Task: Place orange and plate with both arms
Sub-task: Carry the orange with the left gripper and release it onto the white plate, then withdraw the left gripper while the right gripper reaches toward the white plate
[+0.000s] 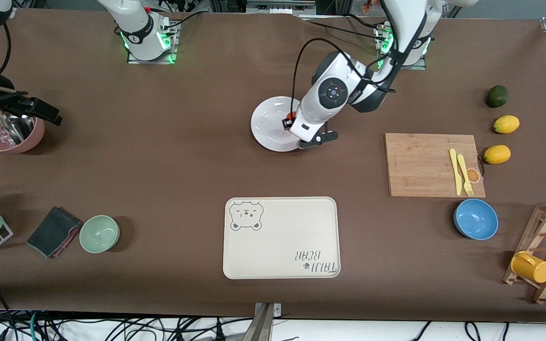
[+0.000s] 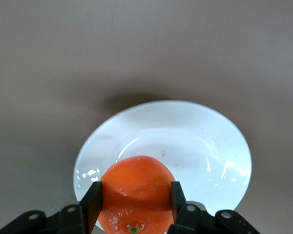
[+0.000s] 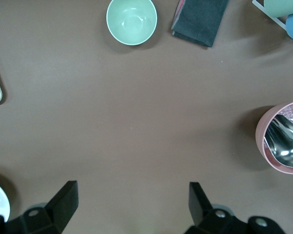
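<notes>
Because the white plate (image 1: 273,124) lies flat on the desk's middle, toward the edge where the arm bases stand, it makes a ready landing spot: the left gripper (image 2: 135,201), clenched on the orange (image 2: 136,192), hangs over the plate's rim to set the fruit down there. Meanwhile the right gripper (image 3: 133,199) waits, fingers spread wide, above bare desk beside the pink bowl (image 3: 282,137) near the right arm's end.

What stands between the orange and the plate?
Nothing visible. The left gripper is shut on the orange directly over the plate, whose surface is bare. The right gripper waits open near the pink bowl.
</notes>
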